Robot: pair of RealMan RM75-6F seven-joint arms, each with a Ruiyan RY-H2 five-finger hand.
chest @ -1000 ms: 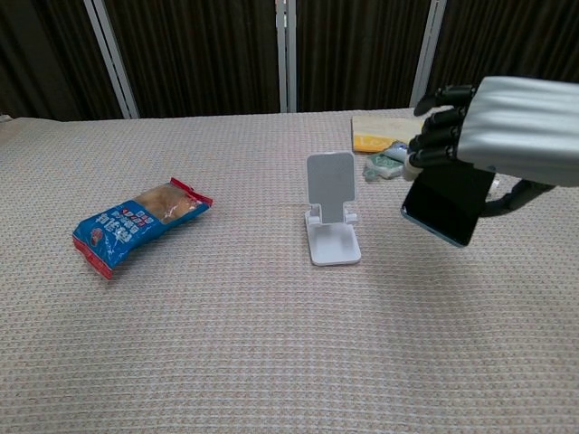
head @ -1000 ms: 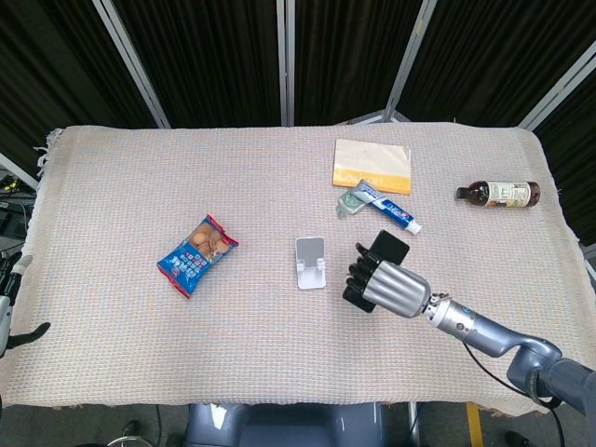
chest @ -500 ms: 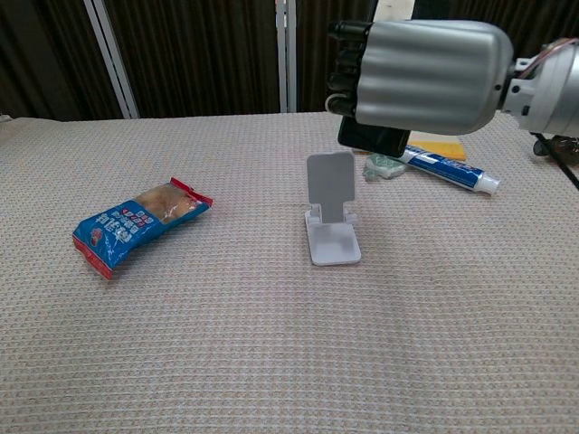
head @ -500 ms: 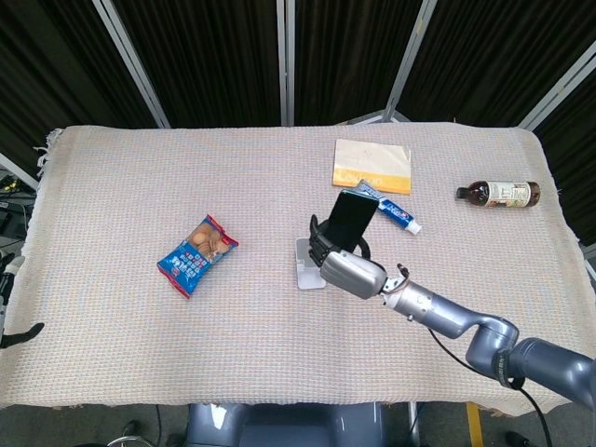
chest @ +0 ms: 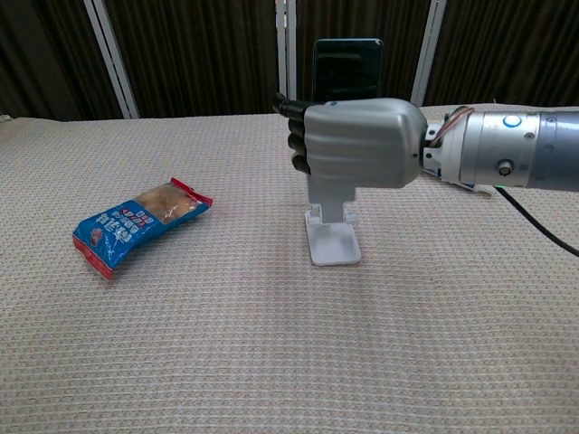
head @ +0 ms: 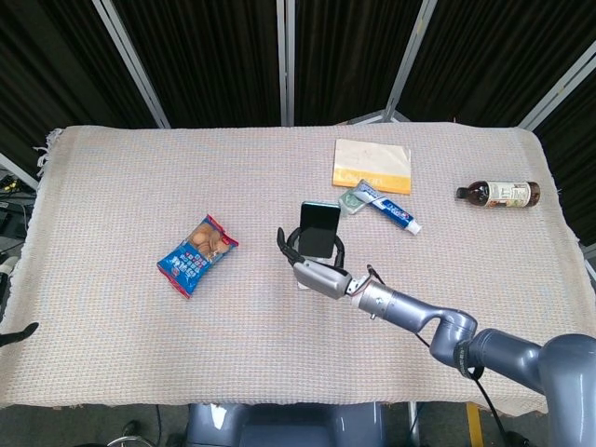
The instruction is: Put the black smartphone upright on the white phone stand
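Observation:
My right hand [head: 317,270] [chest: 357,145] grips the black smartphone [head: 319,228] [chest: 346,70], which stands upright with its top edge sticking out above the fingers. Hand and phone hover right over the white phone stand [chest: 332,237], hiding its back plate in the chest view. In the head view only a sliver of the stand [head: 303,283] shows under the hand. The left hand is outside the chest view and just shows at the left edge of the head view.
A blue snack bag [head: 196,253] [chest: 136,221] lies left of the stand. Behind the stand sit a toothpaste tube [head: 389,209], a small greenish item [head: 351,200] and a yellow-and-white flat pack [head: 372,165]. A brown bottle [head: 499,194] lies far right.
My right hand has carried the phone leftwards from the right of the stand to directly above it, turning the phone upright.

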